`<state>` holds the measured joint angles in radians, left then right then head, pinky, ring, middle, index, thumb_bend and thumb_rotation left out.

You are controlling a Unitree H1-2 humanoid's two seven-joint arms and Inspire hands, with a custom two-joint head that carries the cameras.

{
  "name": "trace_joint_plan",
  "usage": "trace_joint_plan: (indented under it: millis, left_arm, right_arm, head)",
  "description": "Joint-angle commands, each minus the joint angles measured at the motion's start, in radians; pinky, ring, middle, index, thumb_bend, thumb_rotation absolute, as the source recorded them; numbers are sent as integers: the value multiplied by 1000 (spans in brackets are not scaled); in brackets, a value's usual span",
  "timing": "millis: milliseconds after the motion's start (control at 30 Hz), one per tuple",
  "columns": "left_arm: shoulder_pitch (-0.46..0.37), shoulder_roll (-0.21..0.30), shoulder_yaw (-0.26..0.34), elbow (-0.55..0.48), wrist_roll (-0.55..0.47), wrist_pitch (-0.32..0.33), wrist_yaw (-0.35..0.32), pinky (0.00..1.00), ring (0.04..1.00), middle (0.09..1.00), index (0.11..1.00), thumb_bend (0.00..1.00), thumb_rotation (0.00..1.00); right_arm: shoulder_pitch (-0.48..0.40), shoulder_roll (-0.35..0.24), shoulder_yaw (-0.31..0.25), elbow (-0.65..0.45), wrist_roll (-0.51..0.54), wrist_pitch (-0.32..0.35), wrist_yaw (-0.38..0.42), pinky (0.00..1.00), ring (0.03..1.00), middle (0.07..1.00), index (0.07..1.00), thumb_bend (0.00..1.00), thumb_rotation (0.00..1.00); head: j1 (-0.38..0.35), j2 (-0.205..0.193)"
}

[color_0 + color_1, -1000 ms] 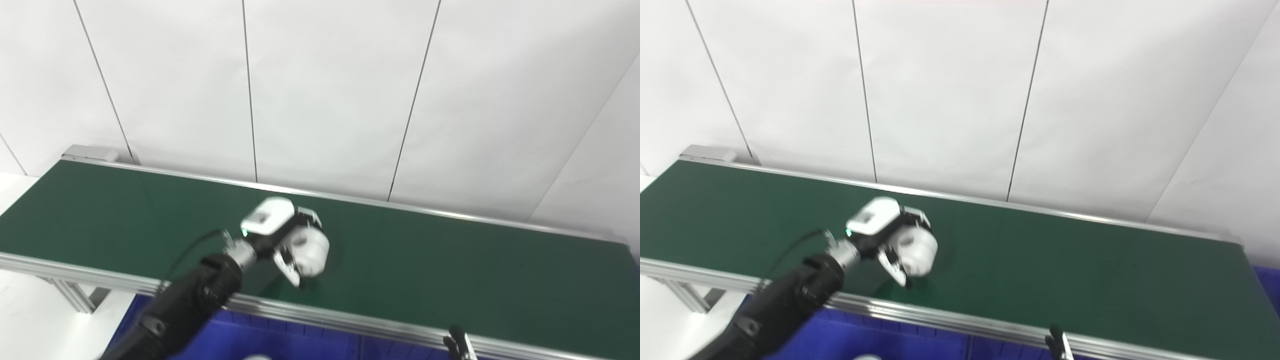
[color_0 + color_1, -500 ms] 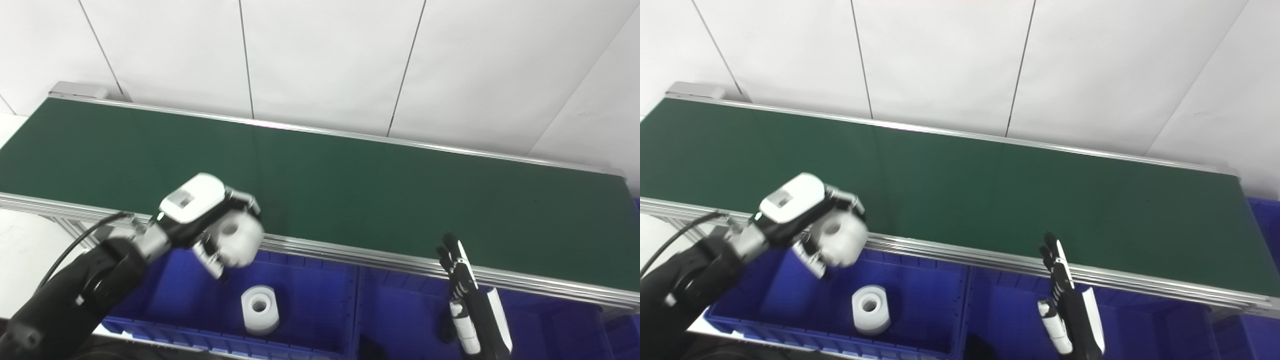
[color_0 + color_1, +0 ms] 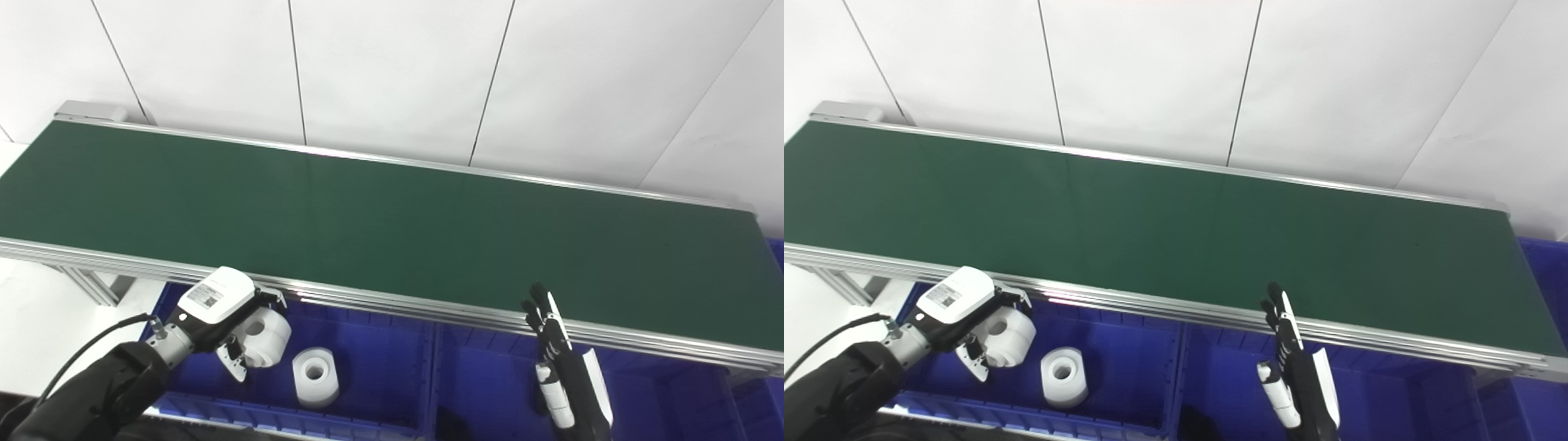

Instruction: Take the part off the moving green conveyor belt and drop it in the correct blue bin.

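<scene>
My left hand (image 3: 229, 318) is shut on a white cylindrical part with a centre hole (image 3: 264, 335) and holds it low over the left blue bin (image 3: 367, 331), in front of the belt's near rail. A second white part with a hole (image 3: 315, 376) stands on that bin's floor just to the right. The green conveyor belt (image 3: 392, 226) carries nothing in view. My right hand (image 3: 560, 367) is open with fingers straight, upright over the middle blue bin (image 3: 484, 380), holding nothing.
The belt's aluminium near rail (image 3: 429, 306) runs above the bins. Another blue bin (image 3: 1543, 263) shows at the far right. A white panelled wall stands behind the belt. A white floor area lies at the left.
My left hand has carried the white part off the belt, over the near rail and down over the left bin. The camera tilted down, bringing the bins and right hand into view.
</scene>
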<state>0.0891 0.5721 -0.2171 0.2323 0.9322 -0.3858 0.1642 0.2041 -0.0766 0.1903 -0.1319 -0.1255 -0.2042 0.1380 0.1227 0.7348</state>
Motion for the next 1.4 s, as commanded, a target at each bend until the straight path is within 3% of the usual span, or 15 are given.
trace_joint_plan:
  millis: [0,33,67,133,233,400,567,700,767,900,967,1033,1167,1367]
  left_arm:
    - [-38,21,7,-13,20,12,63,484,577,639,598,742,134]
    - [-36,22,7,-23,38,36,51,577,659,700,664,869,207]
    - [-32,23,4,-38,60,65,35,742,777,793,755,947,318]
    - [-27,30,-4,-57,99,103,19,941,917,911,874,993,447]
    - [-23,43,-22,-66,138,119,30,992,980,977,946,1000,539]
    - [-18,58,-31,-86,98,96,4,1000,1000,1000,998,1000,616]
    - [-7,63,-26,-123,45,0,67,1000,997,1000,1000,1000,693]
    - [42,45,-2,-301,-123,-54,15,1000,1000,1000,1000,1000,762]
    - [60,29,-7,-380,-219,-77,14,1000,1000,1000,1000,1000,731]
    - [101,-38,12,-520,-360,-57,-38,1000,1000,1000,1000,1000,779]
    - [118,-93,16,-584,-466,5,-75,983,1000,1000,1000,1000,776]
    - [132,-204,24,-617,-554,63,-69,986,1000,1000,1000,1000,777]
    - [107,-377,44,-522,-595,83,-35,958,1000,1000,1000,992,809]
    - [68,-487,70,-333,-678,87,-63,981,1000,1000,1000,977,878]
  right_arm:
    - [-3,13,-1,-23,7,-22,-12,982,970,999,1000,822,977]
    - [-4,12,-1,-20,6,-26,-11,985,971,999,1000,820,976]
    - [-4,11,-1,-18,4,-27,-11,989,971,999,1000,821,980]
    - [-5,9,-1,-15,1,-31,-11,990,970,999,1000,822,987]
    - [-7,9,-1,-14,1,-32,-11,988,967,997,1000,824,986]
    - [-12,10,-2,-8,3,-32,-11,984,967,994,1000,825,980]
    - [-14,14,1,-4,-6,-42,-16,984,965,991,998,811,981]
    - [-12,19,3,-9,-2,-33,-16,988,971,994,997,814,975]
    - [-15,19,4,-8,-4,-36,-16,992,971,995,997,807,981]
    - [-21,23,7,2,-12,-40,-23,988,969,992,992,810,987]
    - [-23,28,10,2,-18,-32,-26,992,973,992,990,817,987]
    - [-28,34,14,7,-27,-27,-31,994,976,993,989,817,988]
    - [-38,39,20,28,-38,-37,-36,996,990,1000,993,810,990]
    - [-40,60,27,78,-77,-67,-74,978,985,1000,985,807,990]
  head:
    - [2,1]
    - [4,1]
    - [5,1]
    - [5,1]
    - [6,1]
    - [8,-3]
    - [0,-1]
    - [-7,2]
    - [-13,5]
    - [-36,4]
    - [-60,4]
    - [-110,-2]
    - [-152,-12]
    - [-229,-31]
